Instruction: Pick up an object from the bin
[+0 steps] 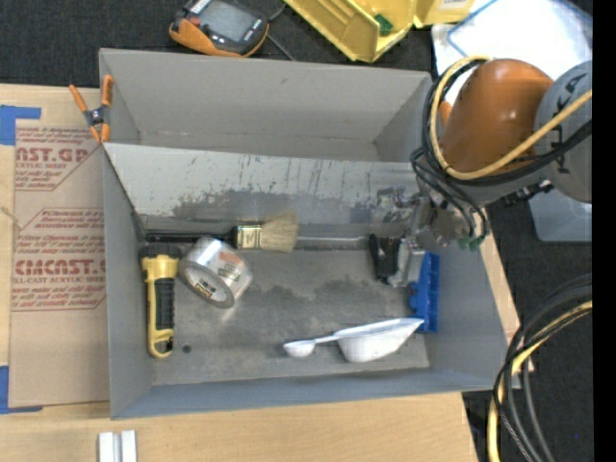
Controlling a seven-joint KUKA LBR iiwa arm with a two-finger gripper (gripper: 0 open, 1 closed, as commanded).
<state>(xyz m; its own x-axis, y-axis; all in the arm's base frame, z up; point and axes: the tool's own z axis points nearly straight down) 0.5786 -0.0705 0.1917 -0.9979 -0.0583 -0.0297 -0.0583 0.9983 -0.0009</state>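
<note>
Hanging low at the right end of the bin (260, 104), the tool (390, 258) sits close above the floor, just beside a blue bar (425, 292) that lies along the right wall. Whether the tool is apart or together cannot be told from this view, and nothing is seen clamped in it. The blue bar is the nearest candidate for the pick. A white scoop (361, 340) lies near it towards the front, with its broad end reaching the bar's front end; contact between the two cannot be confirmed. A brush (262, 235), a tape roll (217, 270) and a yellow handle (160, 303) lie well apart from the tool, on the left half of the floor. Probable faults from this position are as follows. The bar lies hard against the wall, so the wall-side half of the tool may find no gap, strike the wall or ride onto the bar. A one-sided grip would let the bar twist and drop on lifting. If the scoop overlaps the bar, lifting may drag or flip the scoop. Closing where the tool now hangs would likely catch bare floor.
</note>
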